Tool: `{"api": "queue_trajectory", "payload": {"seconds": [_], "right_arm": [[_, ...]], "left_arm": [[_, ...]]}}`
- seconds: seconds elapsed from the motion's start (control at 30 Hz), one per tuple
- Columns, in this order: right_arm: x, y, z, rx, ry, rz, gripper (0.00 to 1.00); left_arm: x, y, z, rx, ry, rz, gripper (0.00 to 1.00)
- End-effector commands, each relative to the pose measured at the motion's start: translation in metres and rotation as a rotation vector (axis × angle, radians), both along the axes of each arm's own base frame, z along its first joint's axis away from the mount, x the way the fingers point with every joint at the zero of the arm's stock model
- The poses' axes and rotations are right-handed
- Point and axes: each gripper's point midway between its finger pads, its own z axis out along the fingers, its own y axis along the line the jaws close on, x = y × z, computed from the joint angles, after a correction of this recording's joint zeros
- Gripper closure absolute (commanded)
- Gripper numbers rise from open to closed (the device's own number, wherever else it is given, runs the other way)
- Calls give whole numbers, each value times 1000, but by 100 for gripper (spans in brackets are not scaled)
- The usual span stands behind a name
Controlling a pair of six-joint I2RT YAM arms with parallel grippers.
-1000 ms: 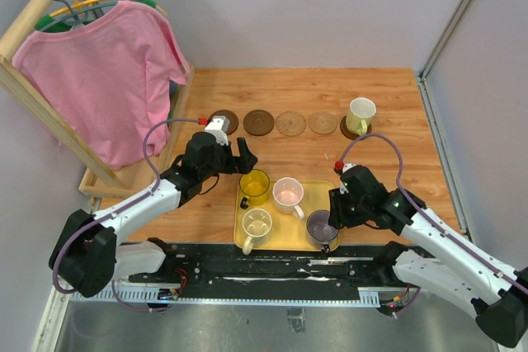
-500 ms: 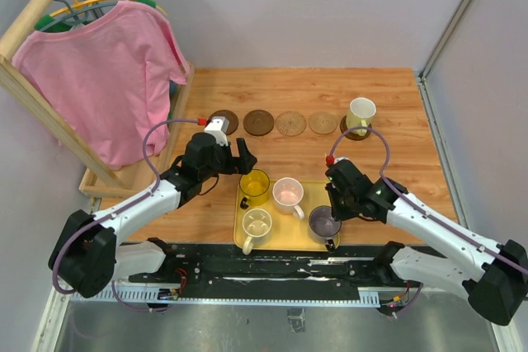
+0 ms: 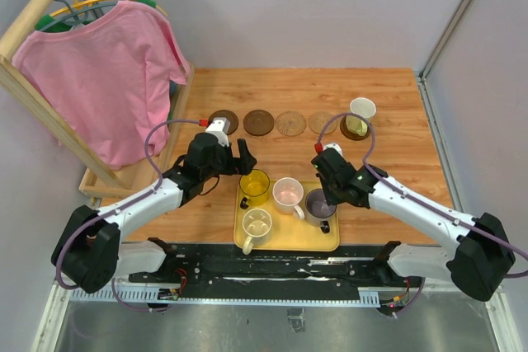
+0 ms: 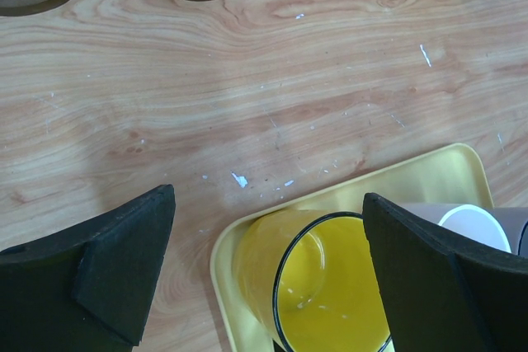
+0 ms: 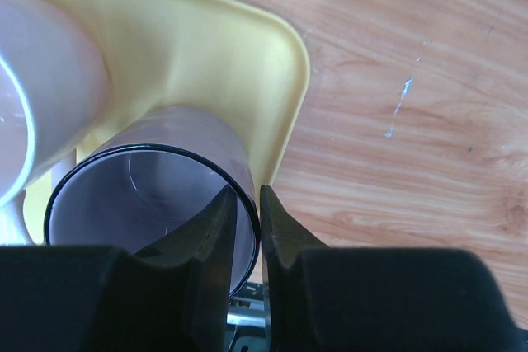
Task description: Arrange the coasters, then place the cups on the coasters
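Shifts purple-grey cup [image 3: 318, 201] away from near tray [image 3: 289, 237] edge, right gripper [image 5: 247, 213] clamped on rim. Left gripper [image 4: 268, 263] gapes. Coasters [image 3: 290, 123] lined up; one cup seated, four remaining.

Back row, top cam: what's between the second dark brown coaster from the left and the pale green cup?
Two woven tan coasters, side by side between the dark brown coaster and the pale green cup. Nothing on them. Top view shows it.
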Motion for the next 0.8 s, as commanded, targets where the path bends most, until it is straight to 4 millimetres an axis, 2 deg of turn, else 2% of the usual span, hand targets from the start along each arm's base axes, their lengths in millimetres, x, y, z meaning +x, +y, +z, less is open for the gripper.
{"api": "queue_trajectory", "payload": {"seconds": [0.0, 0.17, 0.37, 0.4, 0.6, 0.77], "right_arm": [[23, 1, 10, -47, -83, -12, 82], [35, -6, 5, -60, -83, -51, 81], [57, -9, 4, -54, -114, -94, 77], [59, -8, 6, -55, -118, -92, 74], [56, -5, 23, -7, -143, -90, 40], [41, -15, 46, 70, -202, -119, 34]], "left_arm": [[2, -1, -1, 14, -13, -2, 0], [3, -1, -4, 24, -6, -1, 0], [4, -2, -7, 29, 0, -5, 0], [5, -2, -7, 31, 1, -4, 0], [4, -1, -5, 27, -7, -2, 0], [2, -1, -6, 24, -4, -7, 0]]}}
